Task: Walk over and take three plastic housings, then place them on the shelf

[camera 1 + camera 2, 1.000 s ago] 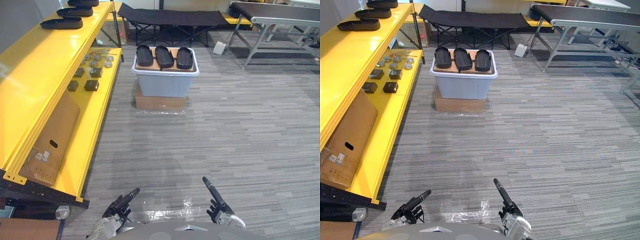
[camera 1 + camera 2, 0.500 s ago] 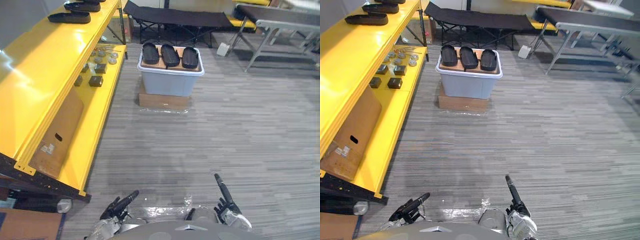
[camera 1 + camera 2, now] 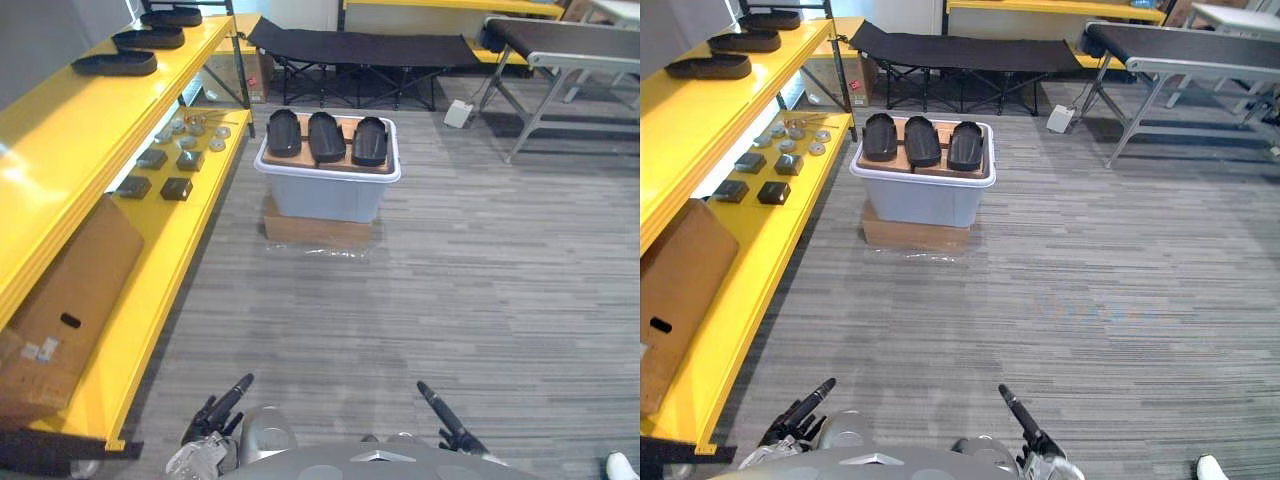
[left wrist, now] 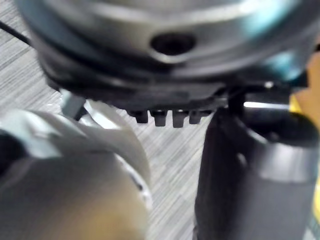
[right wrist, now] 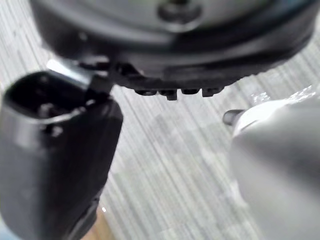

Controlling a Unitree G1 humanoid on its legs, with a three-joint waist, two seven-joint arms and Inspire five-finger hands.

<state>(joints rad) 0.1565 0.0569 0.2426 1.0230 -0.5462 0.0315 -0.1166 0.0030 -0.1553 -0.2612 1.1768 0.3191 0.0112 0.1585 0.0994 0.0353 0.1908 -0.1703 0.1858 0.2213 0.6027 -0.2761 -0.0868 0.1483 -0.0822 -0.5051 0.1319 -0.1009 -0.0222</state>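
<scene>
Housings (image 3: 326,136): three black oblong shells. They look like light, stiff moulded plastic, probably a bit slick. I'd grab one across its narrow middle, thumb on one long edge and fingers on the other.
Left hand (image 3: 215,415): low and close in, fingers straight and apart, nothing in it.
Right hand (image 3: 447,425): same deal, fingers out straight, empty.
Floor (image 3: 450,290): a long grey striped stretch lies between hands and bin, so I'd say the walk-up isn't done yet.
Bin (image 3: 325,190): pale tub on a cardboard box (image 3: 315,228). The housings lie side by side on a brown board (image 3: 347,120) from its left edge to its right edge.
Shelf (image 3: 60,140): yellow, on the left, with shelf housings (image 3: 105,63) along the top level toward the far end.
Views: the eye views give the housings and the straight fingers. The wrist views give each hand's dark bulk over the floor, too blurred for more.
</scene>
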